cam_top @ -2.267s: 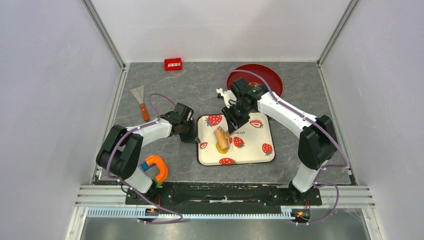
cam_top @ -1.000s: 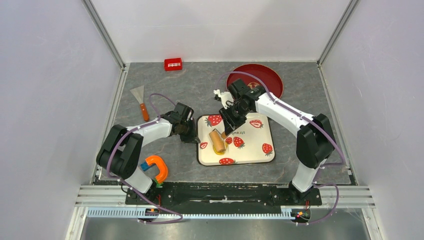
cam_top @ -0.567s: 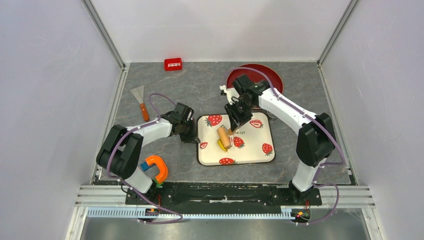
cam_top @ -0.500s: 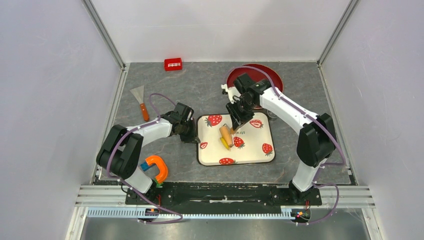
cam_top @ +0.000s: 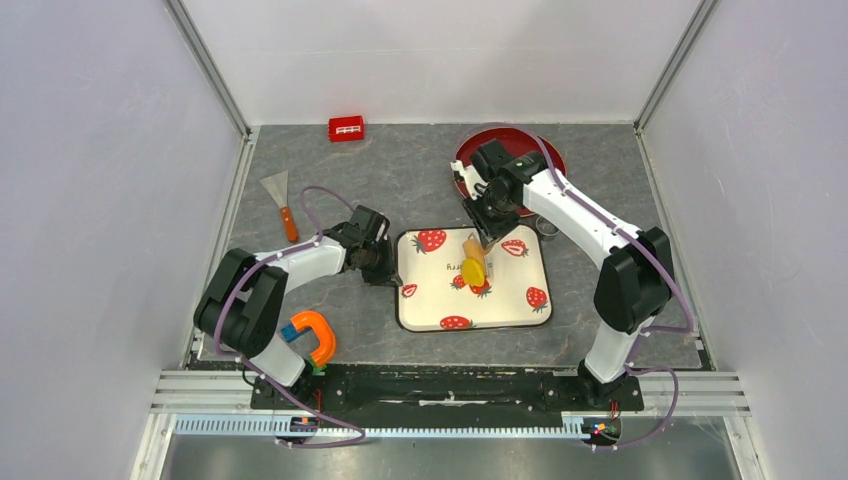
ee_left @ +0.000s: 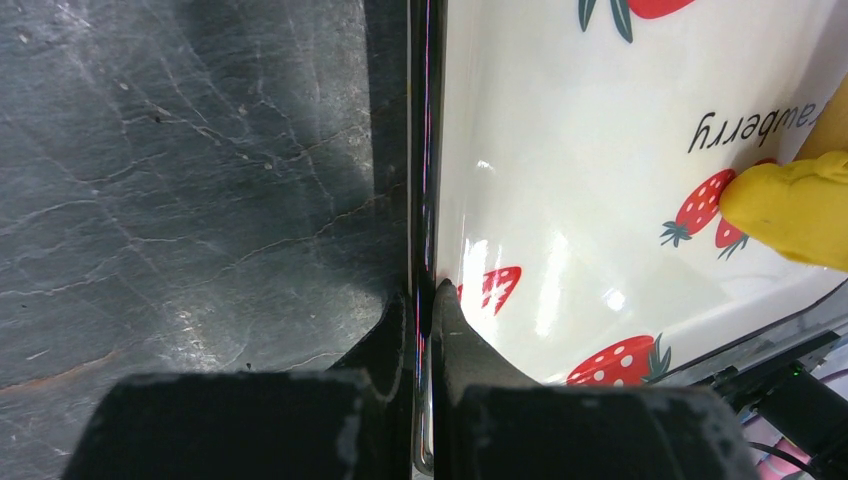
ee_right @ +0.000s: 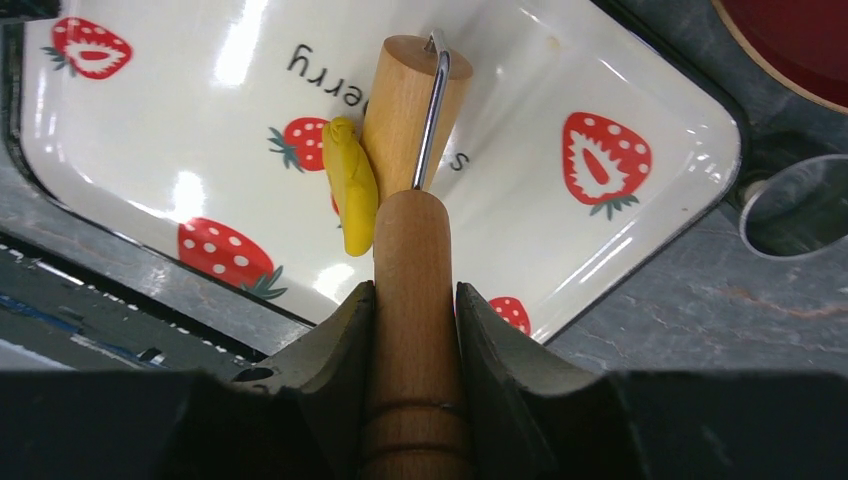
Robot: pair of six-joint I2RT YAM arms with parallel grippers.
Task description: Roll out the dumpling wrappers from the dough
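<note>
The yellow dough (cam_top: 473,270) is a flattened lump clinging to the side of the wooden roller (cam_top: 470,247) above the strawberry-print tray (cam_top: 435,295). My right gripper (cam_top: 485,228) is shut on the roller's handle (ee_right: 415,290). In the right wrist view the dough (ee_right: 350,185) hangs on the left of the roller drum (ee_right: 405,95). My left gripper (ee_left: 425,300) is shut on the tray's left rim (ee_left: 420,150), and the dough (ee_left: 790,205) shows at the far right of that view. No dumpling wrappers are in view.
A red plate (cam_top: 535,150) lies behind the right arm. A round metal cutter (ee_right: 795,205) stands off the tray's right corner. A scraper (cam_top: 281,203), a red block (cam_top: 346,128) and an orange clamp (cam_top: 315,335) lie on the left of the grey mat.
The right gripper has carried the roller rightward and toward the back of the tray. The dough has moved with it, stuck to the drum. The left arm has not moved.
</note>
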